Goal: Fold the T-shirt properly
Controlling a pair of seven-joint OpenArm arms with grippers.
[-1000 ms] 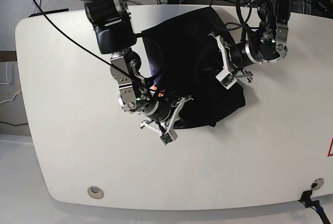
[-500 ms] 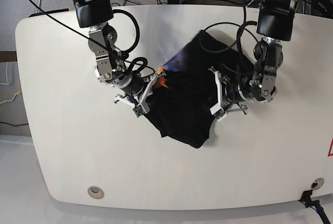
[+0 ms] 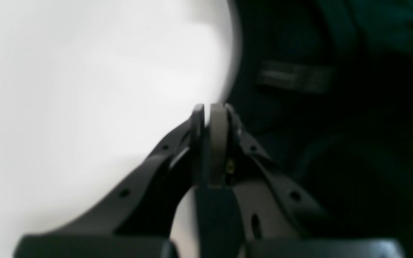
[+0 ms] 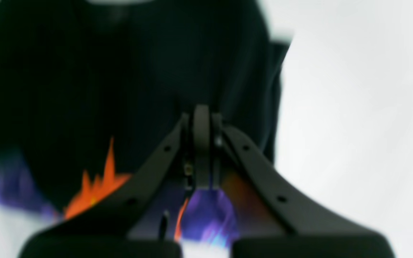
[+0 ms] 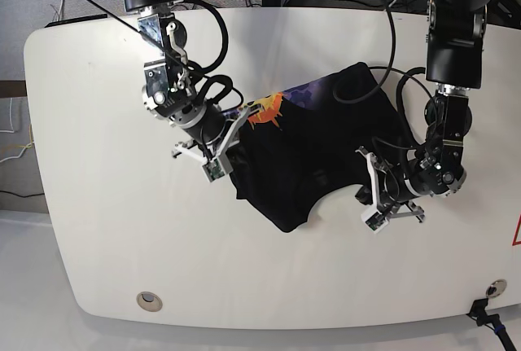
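The T-shirt (image 5: 313,155) lies on the white table (image 5: 106,229), a little toward the far edge and right of the middle, spread between the two arms in an uneven, crumpled shape. It is black; a purple print with an orange-yellow graphic (image 5: 267,111) shows on its far-left part, near the right gripper.

The right gripper (image 5: 221,154) is at the left edge of the cloth. In the right wrist view its fingers (image 4: 201,143) are pressed together — black fabric and the purple and orange print lie just behind and under them, so it seems to pinch the shirt edge.

The left gripper (image 5: 373,196) is at the right-near edge of the shirt. In the left wrist view its fingers (image 3: 217,139) are also closed against each other, at the border of the dark cloth and the bare table. That view is blurred — I cannot tell for sure whether fabric is between them. A small grey label (image 3: 294,77) shows on the cloth.
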